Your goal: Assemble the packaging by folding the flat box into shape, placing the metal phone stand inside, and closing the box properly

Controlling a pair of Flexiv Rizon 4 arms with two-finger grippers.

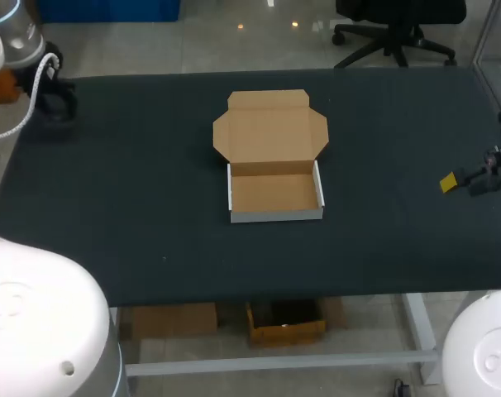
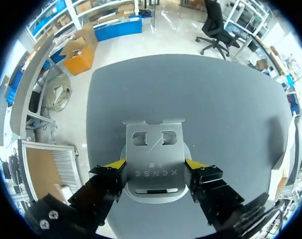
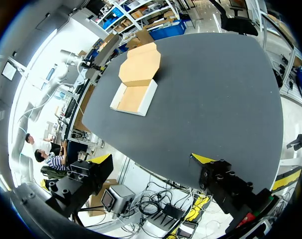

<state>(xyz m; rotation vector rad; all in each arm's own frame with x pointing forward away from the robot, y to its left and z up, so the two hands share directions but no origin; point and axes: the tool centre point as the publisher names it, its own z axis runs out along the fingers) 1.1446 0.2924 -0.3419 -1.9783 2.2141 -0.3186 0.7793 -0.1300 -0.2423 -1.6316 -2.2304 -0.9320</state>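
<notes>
At the left, the left gripper (image 2: 155,165) is closed on the metal phone stand (image 2: 153,149): its two yellow fingertips (image 2: 114,164) press against the stand's opposite side edges, set about as far apart as the plate is wide. The stand is a flat grey metal plate with two square cut-outs and a turned-up lip at its far end. It is held above the dark table (image 1: 110,182). At the middle of the table sits the box (image 1: 275,194), white outside and brown inside. Its low walls are folded upright into a shallow tray with the brown floor in plain view. Its lid (image 1: 271,132) lies open and flat on the far side. At the right, the right gripper (image 3: 152,159) hangs near the table's right edge, well apart from the box. Its fingers are spread wide and touch nothing.
</notes>
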